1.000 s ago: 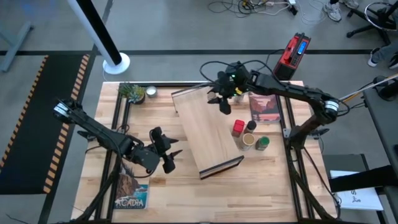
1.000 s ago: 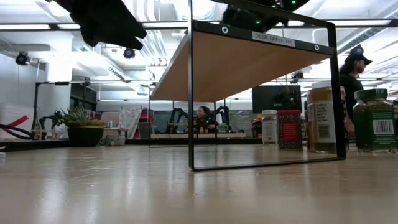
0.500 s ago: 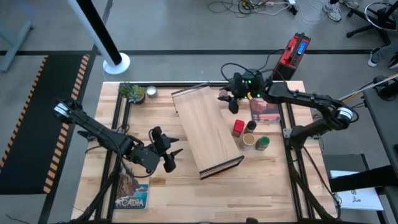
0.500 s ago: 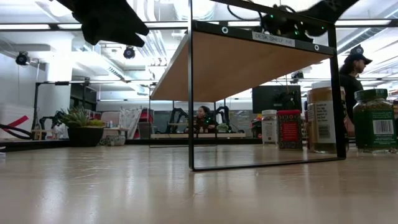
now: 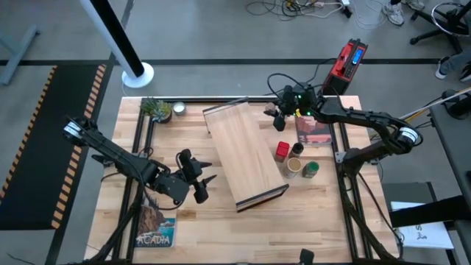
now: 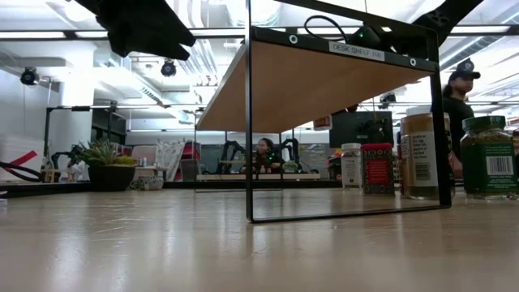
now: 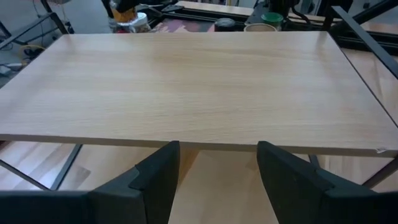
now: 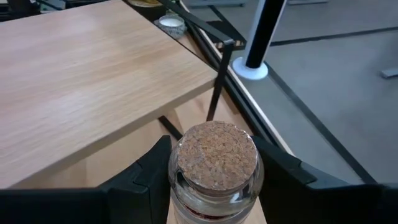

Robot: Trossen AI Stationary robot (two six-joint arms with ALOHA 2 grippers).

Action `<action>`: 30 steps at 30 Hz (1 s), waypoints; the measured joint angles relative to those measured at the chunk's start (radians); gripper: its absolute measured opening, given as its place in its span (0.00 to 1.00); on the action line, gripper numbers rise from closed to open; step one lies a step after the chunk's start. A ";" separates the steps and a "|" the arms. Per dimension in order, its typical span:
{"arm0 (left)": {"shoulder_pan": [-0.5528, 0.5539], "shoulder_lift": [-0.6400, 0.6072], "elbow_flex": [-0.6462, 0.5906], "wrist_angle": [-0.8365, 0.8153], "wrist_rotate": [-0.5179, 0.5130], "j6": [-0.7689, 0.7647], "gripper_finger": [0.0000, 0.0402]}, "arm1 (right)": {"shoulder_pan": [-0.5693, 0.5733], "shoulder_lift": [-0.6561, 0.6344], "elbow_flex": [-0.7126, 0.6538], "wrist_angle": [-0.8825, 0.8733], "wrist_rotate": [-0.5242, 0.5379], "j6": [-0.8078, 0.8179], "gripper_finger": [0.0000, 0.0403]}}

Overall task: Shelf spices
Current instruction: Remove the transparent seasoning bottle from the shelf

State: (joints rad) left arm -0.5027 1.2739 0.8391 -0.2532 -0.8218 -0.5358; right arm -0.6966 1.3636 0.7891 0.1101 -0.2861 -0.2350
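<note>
A: Right wrist view: what is the right hand [image 8: 211, 171] gripping?
B: A cork-stoppered glass jar [image 8: 216, 163], at the long light-wood shelf's [image 5: 243, 153] one o'clock corner. The left hand [image 5: 204, 185] is gaping empty at eight o'clock.

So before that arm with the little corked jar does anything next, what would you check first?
1. Grip on the cork-topped jar: the right gripper has a finger on each side of it: ok.
2. Free room on the shelf: its top is bare: ok.
3. Jar over the shelf: it sits beyond the shelf's edge: not ok.
4. Left gripper out of the way: open, waiting at the shelf's other long edge: ok.
5. Other jars clear: grouped on the table beside the shelf: ok.
</note>
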 joint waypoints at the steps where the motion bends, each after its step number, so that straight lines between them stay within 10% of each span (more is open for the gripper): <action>1: 0.000 0.000 0.000 0.002 0.000 0.003 0.51 | -0.001 0.000 0.000 0.000 -0.002 0.000 0.40; 30: 0.000 0.000 0.000 0.059 0.000 0.056 0.51 | -0.002 0.001 -0.194 0.134 -0.024 0.034 0.40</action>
State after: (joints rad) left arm -0.5022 1.2739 0.8394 -0.1944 -0.8219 -0.4797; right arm -0.6987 1.3647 0.5955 0.2440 -0.3097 -0.2006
